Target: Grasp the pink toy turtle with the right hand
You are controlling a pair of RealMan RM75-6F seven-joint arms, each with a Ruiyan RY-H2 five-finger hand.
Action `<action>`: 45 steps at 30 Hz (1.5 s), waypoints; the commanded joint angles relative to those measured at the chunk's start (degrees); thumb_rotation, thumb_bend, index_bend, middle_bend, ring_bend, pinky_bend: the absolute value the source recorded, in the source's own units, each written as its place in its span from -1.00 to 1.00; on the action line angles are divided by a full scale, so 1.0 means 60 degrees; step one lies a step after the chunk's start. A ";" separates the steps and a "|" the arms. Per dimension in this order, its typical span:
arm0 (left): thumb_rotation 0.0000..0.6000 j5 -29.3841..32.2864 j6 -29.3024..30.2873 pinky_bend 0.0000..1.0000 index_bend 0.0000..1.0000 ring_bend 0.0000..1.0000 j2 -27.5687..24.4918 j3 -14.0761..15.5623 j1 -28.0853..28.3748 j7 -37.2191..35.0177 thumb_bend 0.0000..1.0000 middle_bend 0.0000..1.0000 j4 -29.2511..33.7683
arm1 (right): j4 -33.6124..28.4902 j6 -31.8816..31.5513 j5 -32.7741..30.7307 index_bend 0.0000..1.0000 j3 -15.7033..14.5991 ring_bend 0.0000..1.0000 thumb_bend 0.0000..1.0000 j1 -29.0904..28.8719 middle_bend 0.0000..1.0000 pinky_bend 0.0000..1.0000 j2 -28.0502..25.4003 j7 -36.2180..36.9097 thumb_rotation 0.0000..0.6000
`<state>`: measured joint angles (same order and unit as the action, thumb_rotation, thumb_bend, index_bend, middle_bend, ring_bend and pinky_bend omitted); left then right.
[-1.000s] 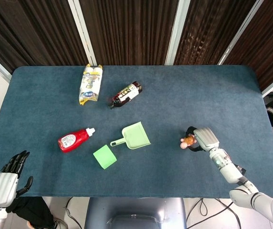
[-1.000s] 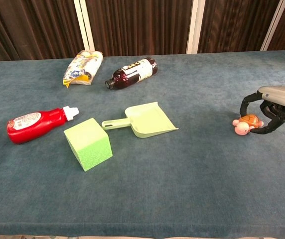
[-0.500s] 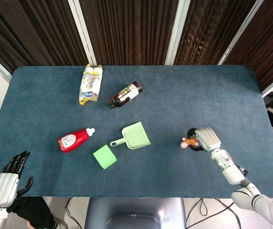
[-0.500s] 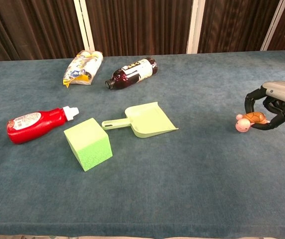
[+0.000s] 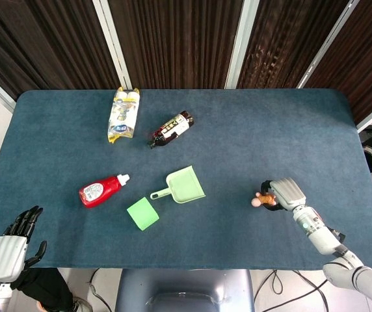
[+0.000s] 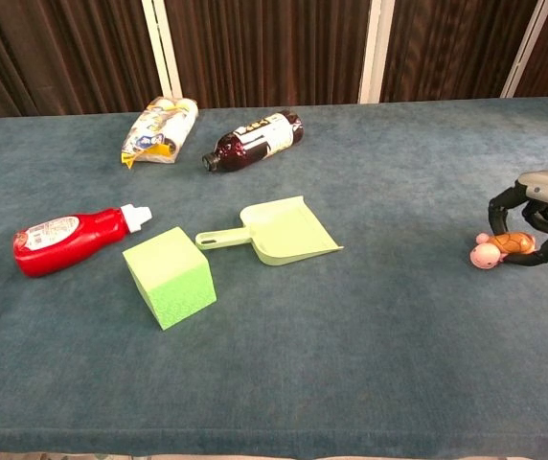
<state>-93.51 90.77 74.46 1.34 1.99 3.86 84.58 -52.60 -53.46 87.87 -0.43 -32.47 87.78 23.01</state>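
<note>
Right robot hand (image 6: 540,220) at the right edge of the chest view, dark fingers curled down around the pink toy turtle (image 6: 502,248); head view shows the same hand (image 5: 283,194) at lower right of the frame with the turtle (image 5: 262,199) poking out on its left side. The hand grips the turtle: fingers wrap over the brown shell from both sides, the pink head sticking out toward frame left. Whether the toy is lifted off the blue tabletop (image 6: 370,316) or resting on it, cannot tell. Judgement: small, light, hard-shelled toy, likely smooth plastic, so somewhat slippery; best hold is across the domed shell, fingers on one flank and thumb on the other, not on the head, which would let it pivot out. Moderate squeeze should do; not fragile. Outward from there, mid-frame in the chest view: green dustpan (image 6: 282,230), green sponge block (image 6: 170,276) just beside its handle, red squeeze bottle (image 6: 68,239) lying on its side at left. Upper part of frame: dark bottle (image 6: 254,139) on its side, yellow-and-white snack bag (image 6: 161,129) near it. Left robot hand (image 5: 12,244) at lower left of the head view, over the tabletop's near-left corner, fingers apart, holding nothing.
</note>
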 commanded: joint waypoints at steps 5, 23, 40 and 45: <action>1.00 -0.0016 -0.0037 -0.33 -0.88 -0.77 0.0010 0.0012 0.0017 0.0015 -0.20 -0.83 -0.0003 | -0.1079 -0.0363 -0.0110 -0.48 -0.0049 0.70 -0.49 0.0199 -0.37 0.86 -0.0574 -0.0706 1.00; 1.00 0.0034 -0.0096 -0.33 -0.87 -0.77 0.0006 -0.0002 0.0032 0.0020 -0.20 -0.82 -0.0016 | -0.0604 -0.0566 -0.0143 -0.31 0.0114 0.76 -0.74 0.0179 -0.43 0.85 -0.0091 -0.0958 1.00; 1.00 0.0210 -0.0269 -0.32 -0.83 -0.77 -0.0028 -0.0015 0.0056 -0.0144 -0.20 -0.81 -0.0105 | 0.1889 -0.1466 0.0146 0.72 0.0168 0.98 1.00 0.0242 0.32 0.92 0.1515 0.0075 1.00; 1.00 0.0183 -0.0274 -0.32 -0.82 -0.77 -0.0023 -0.0010 0.0070 -0.0118 -0.20 -0.81 -0.0088 | 0.2143 -0.1835 0.0311 0.73 0.0109 0.98 1.00 0.0302 0.35 0.92 0.1600 0.0425 1.00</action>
<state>-92.41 89.13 74.32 1.28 2.41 3.16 84.05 -39.97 -64.13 89.47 0.33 -30.81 97.17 25.27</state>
